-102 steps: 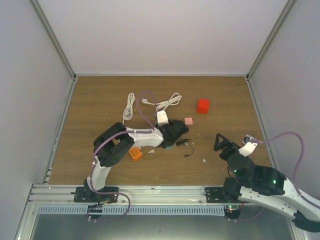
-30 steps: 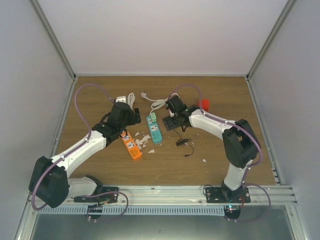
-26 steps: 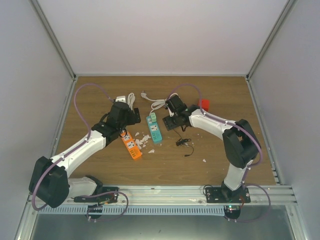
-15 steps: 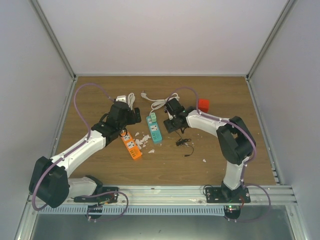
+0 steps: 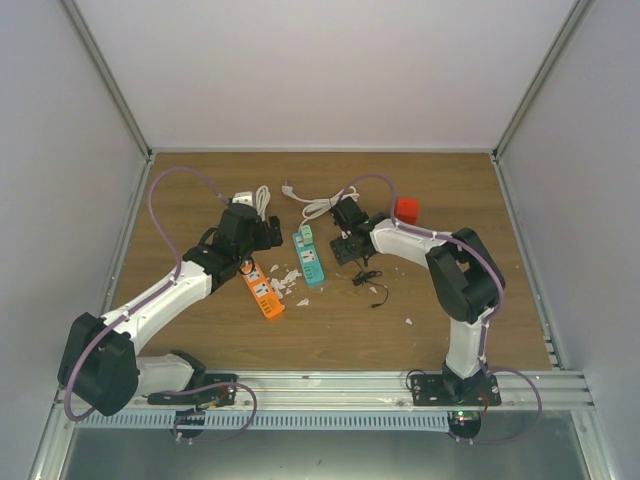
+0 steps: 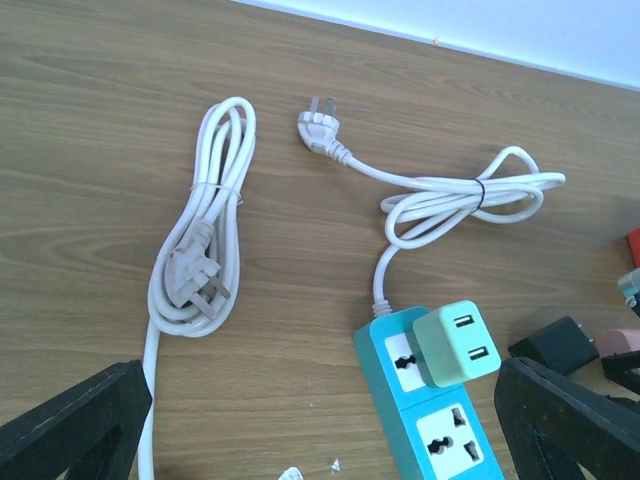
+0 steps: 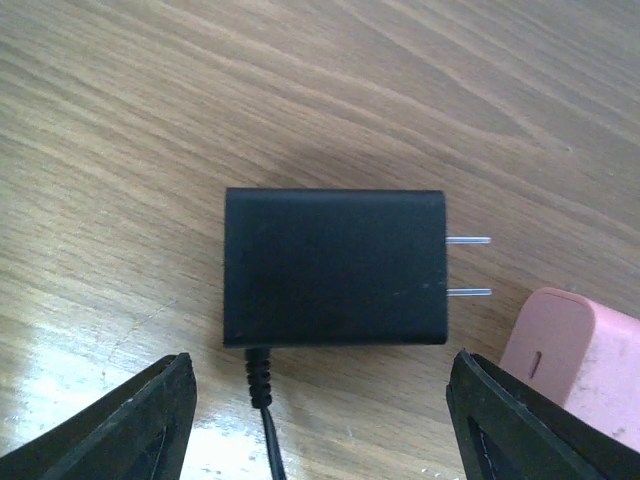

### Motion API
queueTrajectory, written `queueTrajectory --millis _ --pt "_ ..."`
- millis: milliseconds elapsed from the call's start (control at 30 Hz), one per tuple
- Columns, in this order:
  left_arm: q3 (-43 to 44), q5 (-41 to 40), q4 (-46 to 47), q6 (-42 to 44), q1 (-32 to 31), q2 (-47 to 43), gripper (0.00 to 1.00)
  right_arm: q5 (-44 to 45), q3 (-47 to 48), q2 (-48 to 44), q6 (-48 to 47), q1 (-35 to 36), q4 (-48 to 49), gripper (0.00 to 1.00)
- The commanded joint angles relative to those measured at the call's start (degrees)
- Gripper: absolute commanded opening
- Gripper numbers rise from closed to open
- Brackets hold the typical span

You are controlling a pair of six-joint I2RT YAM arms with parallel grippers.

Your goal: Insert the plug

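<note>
The plug (image 7: 335,268) is a small black boxy adapter lying flat on the wood, its two prongs (image 7: 468,266) pointing right and a thin black wire (image 5: 368,284) trailing from it. My right gripper (image 7: 320,405) hovers just over it, open, with one black finger (image 7: 130,420) left of the plug and the other on its right, neither touching. In the top view the right gripper (image 5: 342,243) hides the plug. A teal power strip (image 6: 430,425) with a mint USB adapter (image 6: 457,343) in its top socket lies to the right of my open left gripper (image 6: 320,430), which holds nothing.
An orange power strip (image 5: 262,290) lies beside the teal one (image 5: 310,262). Two coiled white cords (image 6: 195,260) (image 6: 460,195) rest behind them. A pink block (image 7: 575,365) sits right by the prongs, and a red block (image 5: 405,210) farther back. White scraps (image 5: 290,278) litter the wood.
The right arm's elbow has swung left and its gripper has moved far left and down over the plug. The black wire has shifted a little. The left arm has risen and moved left, and its gripper has opened.
</note>
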Motion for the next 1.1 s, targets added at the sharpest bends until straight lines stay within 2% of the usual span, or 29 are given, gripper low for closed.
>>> queueTrajectory --millis 0,400,633,833,1067 --pt "-0.69 0.86 2.15 0.48 0.48 -1.19 0.98 1.73 0.79 0.51 1.29 -0.73 0.12 0.72" --pt "-0.63 1.54 2.5 0.48 0.48 -0.85 0.97 -1.34 0.09 -0.21 0.69 -0.9 3.0 0.68" --pt "-0.75 1.73 2.54 0.48 0.48 -0.87 0.97 -1.52 0.41 0.64 1.62 -0.99 3.41 0.6" --pt "-1.08 1.8 2.76 0.35 0.48 -0.75 0.96 -1.16 0.57 1.13 2.17 -1.01 3.42 0.47" --pt "-3.68 7.38 5.09 -0.17 0.48 -2.66 0.94 -2.48 -1.27 -2.86 3.55 -1.15 5.39 0.45"
